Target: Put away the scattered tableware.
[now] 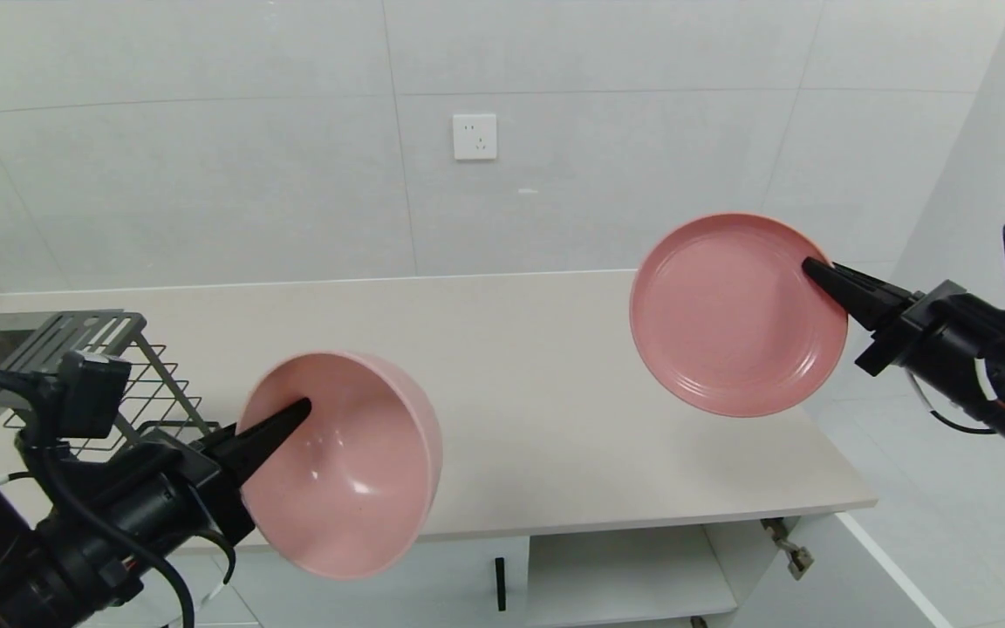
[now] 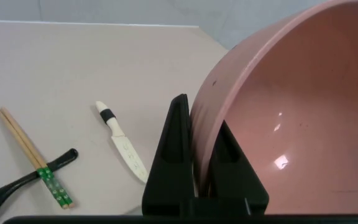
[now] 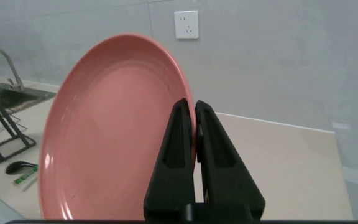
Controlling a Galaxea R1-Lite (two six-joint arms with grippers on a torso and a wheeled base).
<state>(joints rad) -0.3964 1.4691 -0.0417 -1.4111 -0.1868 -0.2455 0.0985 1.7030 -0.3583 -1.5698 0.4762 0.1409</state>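
The left gripper (image 1: pixel 302 406) clamps the rim of a tilted pink bowl (image 1: pixel 354 475), held in the air over the front edge of the bench (image 1: pixel 537 366), toward its left end. Farther back, the right gripper (image 1: pixel 810 265) pinches the rim of a pink plate (image 1: pixel 725 318), lifted above the right end. Chopsticks (image 2: pixel 33 155), a black spoon (image 2: pixel 17 183) and a knife (image 2: pixel 122 144) lie on the bench.

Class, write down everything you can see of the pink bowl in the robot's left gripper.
The pink bowl is deep, with a thin rim. It is smooth and glossy like plastic, and empty apart from a few tiny dark specks. It hangs tipped on its side, its opening toward the head camera, by the front edge of the counter. The left gripper is shut on its rim, one finger inside and one outside.
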